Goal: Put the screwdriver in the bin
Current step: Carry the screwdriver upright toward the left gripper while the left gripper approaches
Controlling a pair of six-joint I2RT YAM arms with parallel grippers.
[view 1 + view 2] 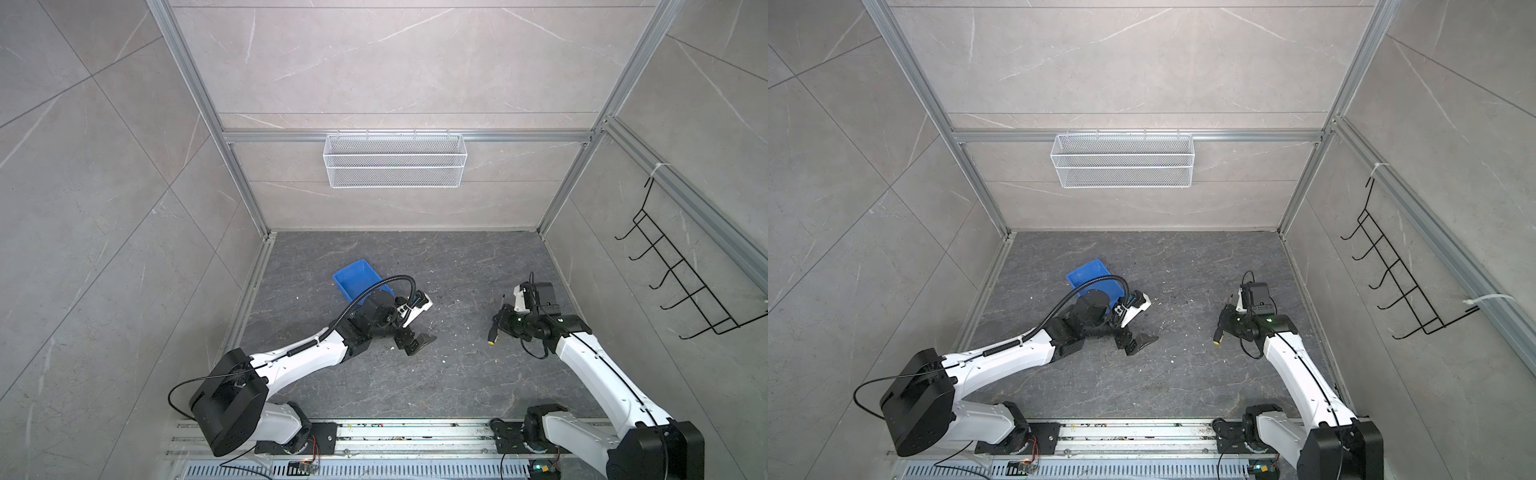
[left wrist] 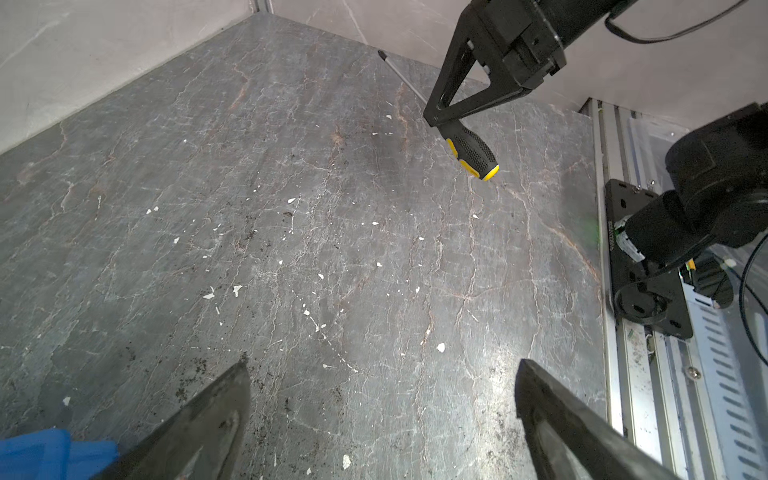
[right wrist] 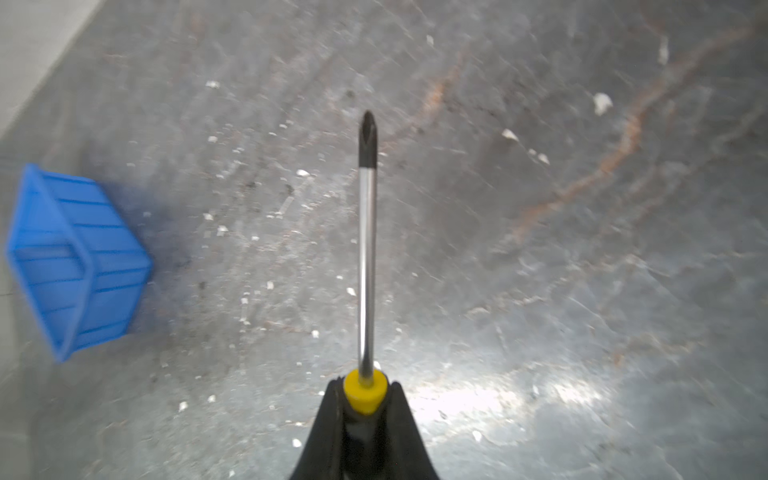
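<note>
Right claw [image 3: 365,399], jaws clamped together on the black handle of the screwdriver [image 3: 366,249]. The yellow collar sat just at the fingertips, and the bright shaft with its dark tip ran straight ahead of them. In the left wrist view the yellow butt end stuck out behind the same claw [image 2: 436,118], above the grey stone tabletop [image 2: 291,208] with its white flecks. Farther off, to the side of the right claw, the left claw [image 2: 384,365] stood with its jaws wide apart and nothing between them. The bin [image 1: 357,276] – blue, with nothing seen in its visible part – lay just behind the left claw and well apart from the screwdriver [image 1: 493,334]; in both top views the left arm covered its near corner. Farthest from both claws, a white wire basket [image 1: 395,160] hung on the back wall, and a black hook rack [image 1: 681,282] hung on the side wall beyond the right claw.
</note>
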